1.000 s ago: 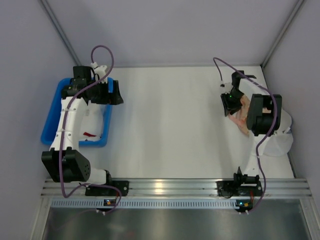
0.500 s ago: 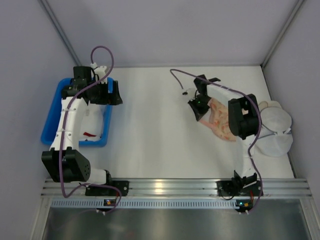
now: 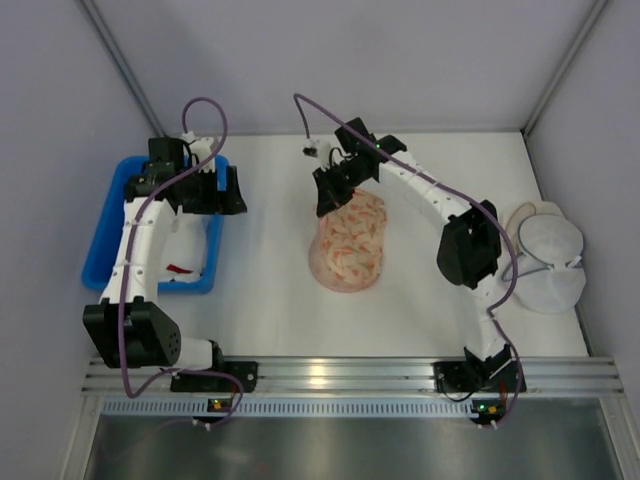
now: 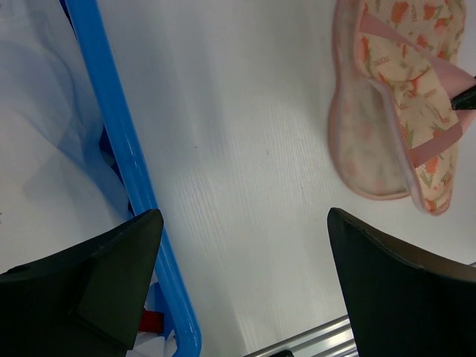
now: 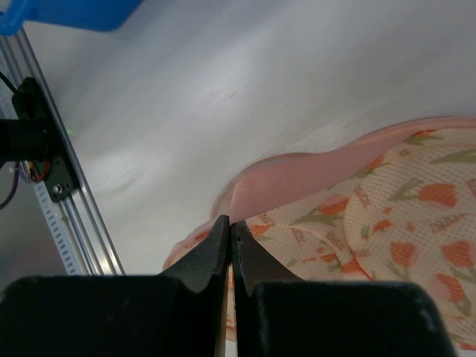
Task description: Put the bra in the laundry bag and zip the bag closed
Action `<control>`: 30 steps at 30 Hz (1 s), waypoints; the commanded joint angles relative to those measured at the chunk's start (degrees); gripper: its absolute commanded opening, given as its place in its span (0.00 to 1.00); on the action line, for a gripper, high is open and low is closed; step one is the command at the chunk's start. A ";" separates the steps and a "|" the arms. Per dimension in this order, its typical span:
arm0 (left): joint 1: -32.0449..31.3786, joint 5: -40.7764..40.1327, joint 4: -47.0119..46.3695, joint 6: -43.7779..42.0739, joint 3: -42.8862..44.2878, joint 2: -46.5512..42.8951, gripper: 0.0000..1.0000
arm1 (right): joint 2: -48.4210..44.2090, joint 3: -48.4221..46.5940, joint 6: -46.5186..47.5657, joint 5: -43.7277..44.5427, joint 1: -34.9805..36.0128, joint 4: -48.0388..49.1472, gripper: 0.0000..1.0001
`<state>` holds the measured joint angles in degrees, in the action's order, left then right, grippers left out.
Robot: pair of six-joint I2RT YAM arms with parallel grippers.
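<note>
The laundry bag point(image 3: 352, 245), peach-pink with reddish print, hangs and lies near the table's middle. My right gripper point(image 3: 328, 195) is shut on its pink zip rim at the far end. In the right wrist view the gripper point(image 5: 230, 220) pinches the pink rim of the laundry bag point(image 5: 387, 216). My left gripper point(image 3: 232, 190) is open and empty over the right edge of the blue bin point(image 3: 103, 225). In the left wrist view the gripper point(image 4: 244, 223) spans bare table, with the laundry bag point(image 4: 394, 97) at the upper right. Pale white fabric point(image 4: 37, 149) lies in the bin.
Plain white round domes point(image 3: 545, 250), probably the bra, sit at the table's right edge. A red piece point(image 3: 180, 268) lies in the bin's near end. The blue bin rim point(image 4: 119, 149) runs just left of my left fingers. A metal rail point(image 3: 340, 375) lines the near edge.
My right gripper has carried the laundry bag from the right side of the table leftward to the middle. The left arm has not moved.
</note>
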<state>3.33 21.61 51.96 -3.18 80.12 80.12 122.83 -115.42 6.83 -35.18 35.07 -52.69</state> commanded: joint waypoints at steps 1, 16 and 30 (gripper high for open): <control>0.09 2.30 -0.55 0.37 0.65 -3.39 0.98 | -2.49 -4.73 -4.02 -5.61 -0.26 4.08 0.00; 0.01 12.58 -6.26 -2.79 -2.33 -3.48 0.95 | -36.86 34.80 -8.86 -4.91 -23.46 19.30 0.00; -15.09 0.12 -21.64 1.07 -5.42 3.11 0.66 | -36.43 48.80 2.22 22.69 -30.32 17.97 0.00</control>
<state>-6.52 27.31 36.12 -1.83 73.69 80.51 86.17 -65.67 7.11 -20.45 5.39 -37.36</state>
